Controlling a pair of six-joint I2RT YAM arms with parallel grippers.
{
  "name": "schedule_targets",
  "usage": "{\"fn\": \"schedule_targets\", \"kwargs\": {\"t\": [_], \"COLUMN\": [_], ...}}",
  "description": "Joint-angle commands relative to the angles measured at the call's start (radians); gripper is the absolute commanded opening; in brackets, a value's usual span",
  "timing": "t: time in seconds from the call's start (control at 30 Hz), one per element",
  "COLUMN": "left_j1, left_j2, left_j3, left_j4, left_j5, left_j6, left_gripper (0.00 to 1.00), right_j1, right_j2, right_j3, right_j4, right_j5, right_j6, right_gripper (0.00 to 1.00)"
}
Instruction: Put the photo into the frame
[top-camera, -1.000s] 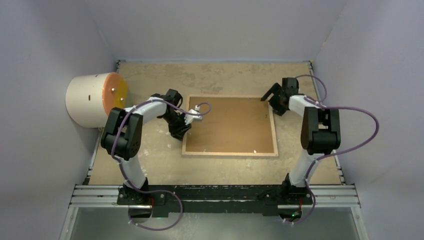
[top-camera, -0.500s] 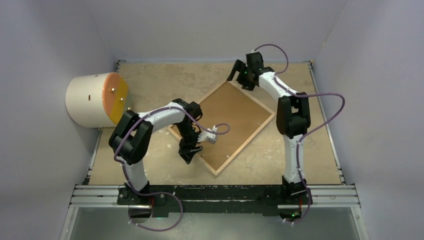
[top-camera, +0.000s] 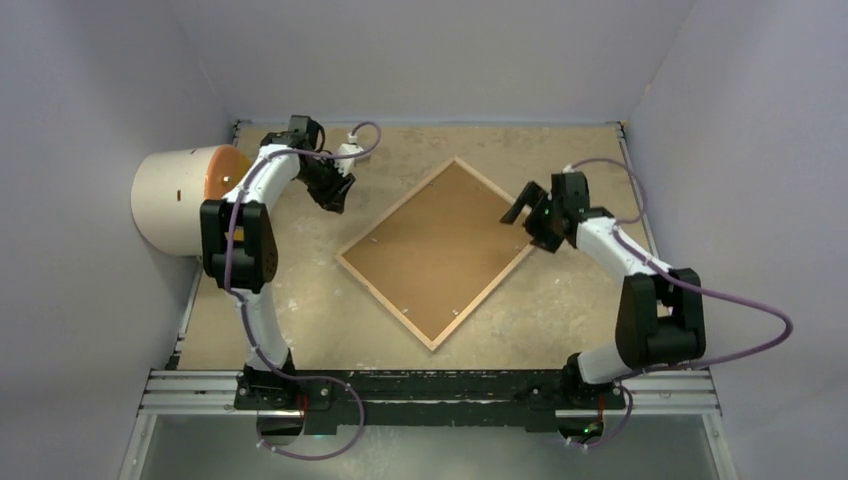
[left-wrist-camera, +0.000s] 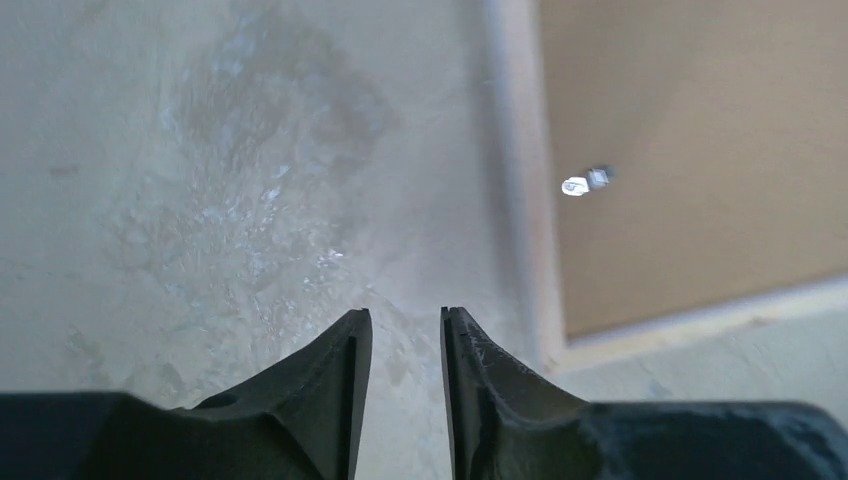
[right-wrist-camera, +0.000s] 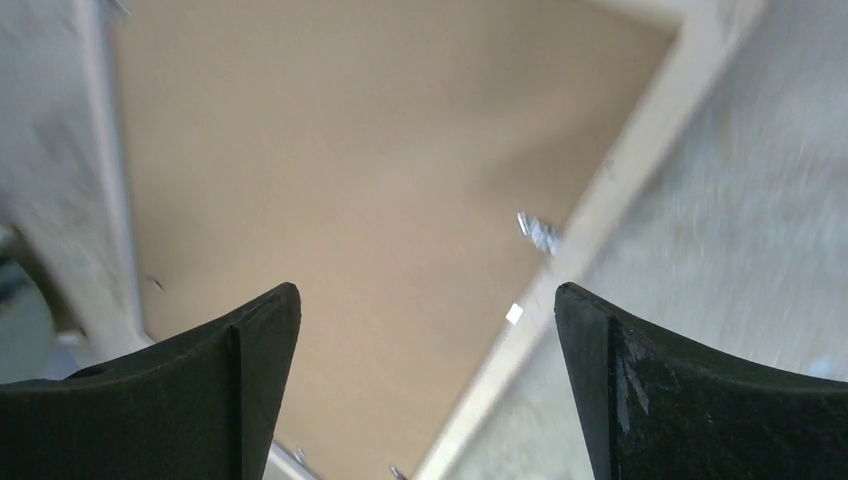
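The frame (top-camera: 385, 303) lies back up at mid-table, turned like a diamond, with a light wood rim around a brown back panel. The photo is not in view. My left gripper (top-camera: 335, 197) is off the frame's far left side, over bare table, jaws a narrow gap apart and empty. In the left wrist view the frame's rim (left-wrist-camera: 520, 180) and a metal tab (left-wrist-camera: 585, 183) lie to the right of the fingers. My right gripper (top-camera: 525, 222) is wide open over the frame's right edge; its view shows the rim (right-wrist-camera: 600, 220) between the fingers.
A white cylinder with an orange face (top-camera: 180, 200) lies at the far left wall. Purple-grey walls close the table on three sides. A black rail (top-camera: 430, 385) with the arm bases runs along the near edge.
The frame turned from square to diamond. My left gripper left the frame's near left edge and moved to the far left. My right gripper moved from the far corner to the right edge.
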Motion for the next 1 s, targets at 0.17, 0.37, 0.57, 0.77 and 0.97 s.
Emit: {"fn": "schedule_targets", "kwargs": {"t": [0.17, 0.37, 0.57, 0.77, 0.97], "left_j1": [-0.003, -0.067, -0.174, -0.186, -0.029], "left_j2": [0.152, 0.092, 0.015, -0.043, -0.012], "left_j3": [-0.121, -0.267, -0.375, -0.400, -0.283], "left_j4": [0.160, 0.117, 0.016, -0.039, -0.107], "left_j5": [-0.065, 0.043, 0.142, 0.181, 0.309], "left_j6": [-0.131, -0.052, 0.072, 0.129, 0.096], "left_gripper": [0.25, 0.24, 0.24, 0.27, 0.31], "right_j1": [0.019, 0.018, 0.004, -0.006, 0.064], "right_j2": [-0.200, -0.082, 0.070, 0.085, -0.051], "right_j3": [-0.395, -0.359, -0.162, -0.002, -0.024], "right_j4": [0.126, 0.186, 0.131, 0.001, 0.035], "right_j5": [-0.198, -0.280, -0.220, -0.036, 0.043], "right_j6": [0.102, 0.107, 0.060, 0.005, 0.044], "right_gripper": [0.97, 0.96, 0.95, 0.93, 0.86]}}
